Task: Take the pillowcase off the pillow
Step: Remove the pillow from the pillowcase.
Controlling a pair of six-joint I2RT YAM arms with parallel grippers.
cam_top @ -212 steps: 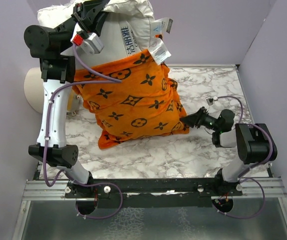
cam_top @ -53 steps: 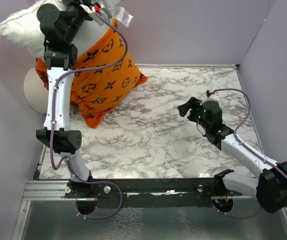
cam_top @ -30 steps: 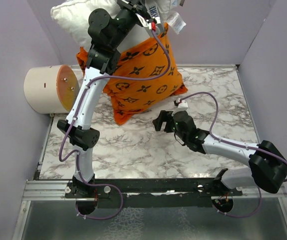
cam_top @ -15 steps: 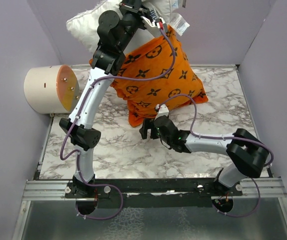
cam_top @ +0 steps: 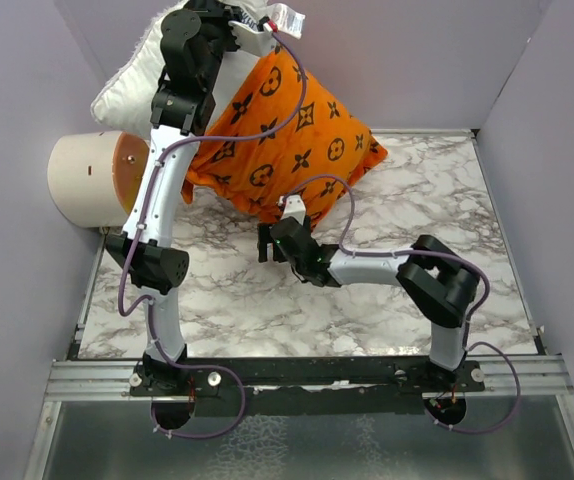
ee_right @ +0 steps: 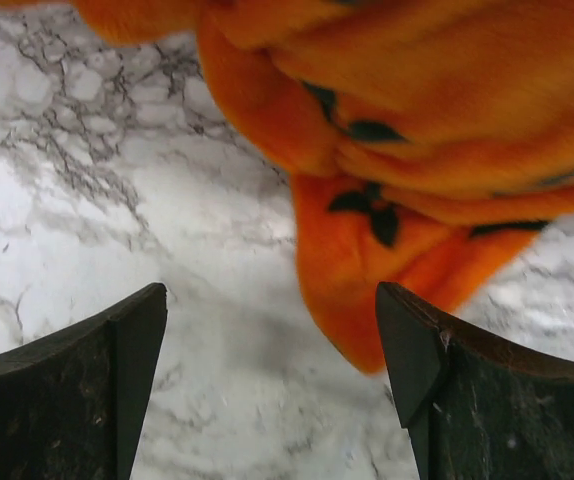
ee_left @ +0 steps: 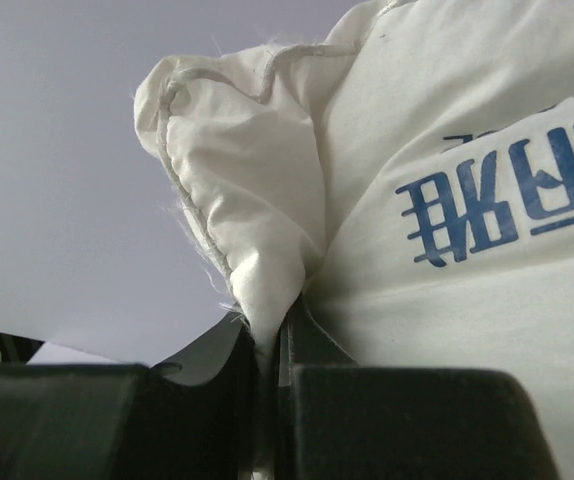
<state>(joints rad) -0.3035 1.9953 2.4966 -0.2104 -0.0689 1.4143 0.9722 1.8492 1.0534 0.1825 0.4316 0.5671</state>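
Left arm: left end effector [ee_left: 270, 345] clamped tight on a pinched seam corner of the pillow [cam_top: 127, 85], raised high at the back left; white fabric squeezed flat between the jaws.

Right arm: right end effector [ee_right: 272, 335] spread wide and holding nothing, low over the marble surface [cam_top: 437, 220], just short of the lowest hanging corner of the pillowcase [cam_top: 307, 125]; contact not discernible.

Pillow position: hanging tilted from the left grip, bare white end up and to the left above the cream cylinder [cam_top: 79, 180], printed tag [cam_top: 285, 18] at the top edge.

Pillowcase position: still sleeved over the lower right part of the pillow, its bottom corner drooping toward the surface, in line with the gap between the open fingers in the right wrist view.

Just changed: earlier pinch on the cover's lower right corner given up; right arm shifted somewhat left, folding in under the bundle; bundle itself swung leftward over the last half second, so the drooping corner now sits ahead of the open jaws.

Meaning for the task: cover not yet off, probably about half the pillow exposed; looks like a regrasp being set up.

Likely next need: closing on that corner, then pulling down and away against the left hold.

Risk: plush slipping, or pillow caught along with it.
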